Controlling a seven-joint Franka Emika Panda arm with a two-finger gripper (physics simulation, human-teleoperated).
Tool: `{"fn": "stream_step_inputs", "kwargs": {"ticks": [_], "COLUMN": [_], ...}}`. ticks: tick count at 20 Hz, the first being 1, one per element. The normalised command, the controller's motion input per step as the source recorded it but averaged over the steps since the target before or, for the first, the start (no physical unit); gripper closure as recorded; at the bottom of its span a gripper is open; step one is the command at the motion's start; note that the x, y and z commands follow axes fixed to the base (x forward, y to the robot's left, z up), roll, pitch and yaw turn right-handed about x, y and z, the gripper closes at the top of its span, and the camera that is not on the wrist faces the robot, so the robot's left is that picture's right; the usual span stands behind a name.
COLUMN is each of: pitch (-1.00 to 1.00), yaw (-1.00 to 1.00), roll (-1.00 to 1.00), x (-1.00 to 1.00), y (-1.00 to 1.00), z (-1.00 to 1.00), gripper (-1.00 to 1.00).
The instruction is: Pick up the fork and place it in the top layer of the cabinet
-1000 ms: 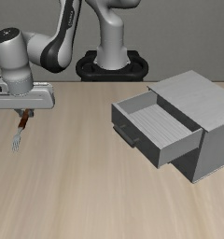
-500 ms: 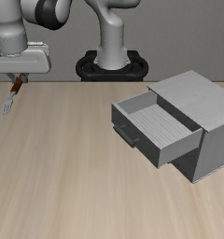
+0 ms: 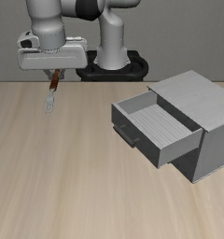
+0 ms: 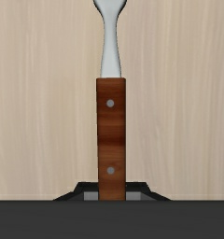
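A fork (image 3: pixel 52 96) with a brown wooden handle and metal tines is held roughly level in my gripper (image 3: pixel 55 77), well above the wooden table at the exterior view's left. In the wrist view the fork's handle (image 4: pixel 110 140) runs straight out from between my fingers, with the metal neck beyond it, and the gripper is shut on the handle. The grey cabinet (image 3: pixel 200 112) stands at the exterior view's right, and its top drawer (image 3: pixel 159 126) is pulled open toward the left and front.
The robot's black base (image 3: pixel 112 65) sits at the far edge of the table. A wide stretch of bare wooden tabletop (image 3: pixel 67 177) lies between the fork and the cabinet.
My hand has lifted the fork higher and carried it toward the exterior view's right, closer to the cabinet. The drawer has stayed open and still.
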Motion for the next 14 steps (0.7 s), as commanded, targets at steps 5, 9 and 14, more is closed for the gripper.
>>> {"fn": "stream_step_inputs", "kwargs": {"ticks": [5,9,14], "pitch": [0.0,0.0,0.0], "yaw": [0.0,0.0,0.0], "roll": [0.0,0.0,0.0], "x": [0.0,0.0,0.0], "y": [1.0,1.0,1.0], "z": [0.0,0.0,0.0], "gripper": [1.0,1.0,1.0]}}
